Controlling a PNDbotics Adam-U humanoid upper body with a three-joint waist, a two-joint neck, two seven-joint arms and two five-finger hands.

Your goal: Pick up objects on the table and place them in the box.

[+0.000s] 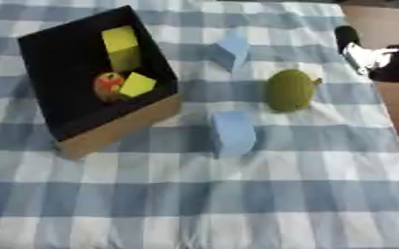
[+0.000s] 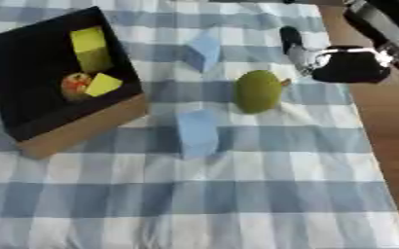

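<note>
My right robot hand (image 2: 335, 61) hangs near the green fruit (image 2: 258, 91); finger state I cannot tell. I'd lower squarely over it, then carry to the box (image 1: 117, 127).

Right robot hand (image 2: 343, 62): black palm and finger, silver-white joint sections; arm black with silver.

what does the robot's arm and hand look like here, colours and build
Only the right hand shows, at the upper right over the table edge. It is mostly black: a rounded, bulky black palm body and a dark finger with a rounded tip. Silver-white metal sections sit at the base of that finger and along the forearm above, which is black with pale segments. No markings are legible.
</note>
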